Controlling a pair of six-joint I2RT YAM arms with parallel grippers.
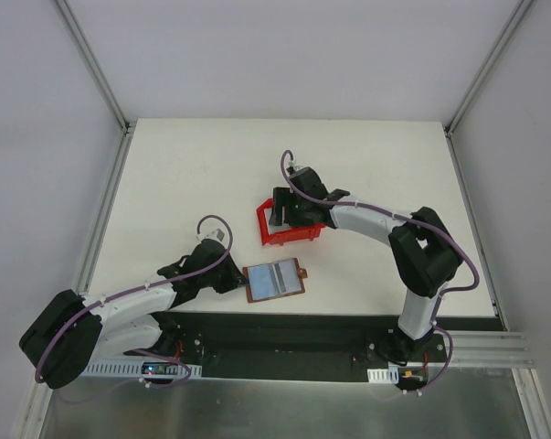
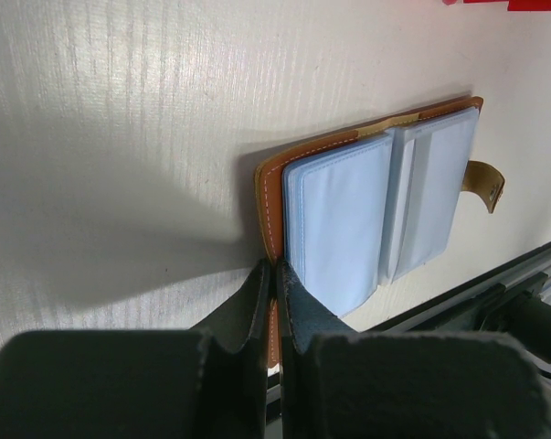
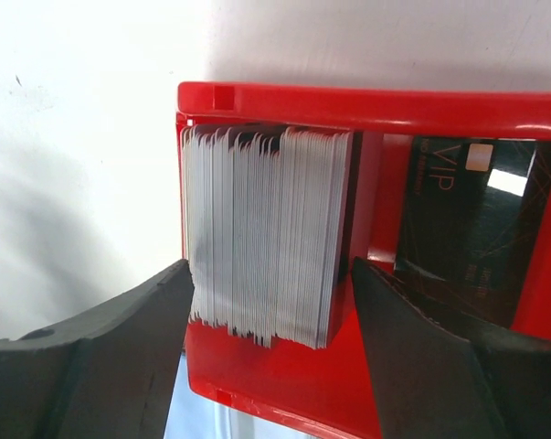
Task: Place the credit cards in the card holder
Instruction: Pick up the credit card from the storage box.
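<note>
Table: white, with all the action toward the near half.
Right arm: reaching left across the table, bent down over the bin.
Left arm: stretched low along the near edge, out to the holder.
Bin: red, mid-table, just beyond the holder; split into two compartments in the right wrist view.
Holder: lying open near the front edge, pale blue sleeves up, brown cover underneath, strap tab poking off the right side.
Cards: whitish stack, standing on edge, packed into the bin's left compartment; beside it, in the other compartment, a black card marked VIP.
Right pincer: spread wide, straddling the stack, one finger on each side; touching or just clear, cannot tell.
Left pincer: clamped right down on the holder's brown edge at the middle of the left side, fingers pressed together with only the leather between.
Top view alone: both arms, and bin and holder side by side; stack hidden under the right pincer.
Left wrist alone: the pinch itself, stitching and sleeves up close.
Right wrist alone: the stack edge-on and the VIP lettering.
</note>
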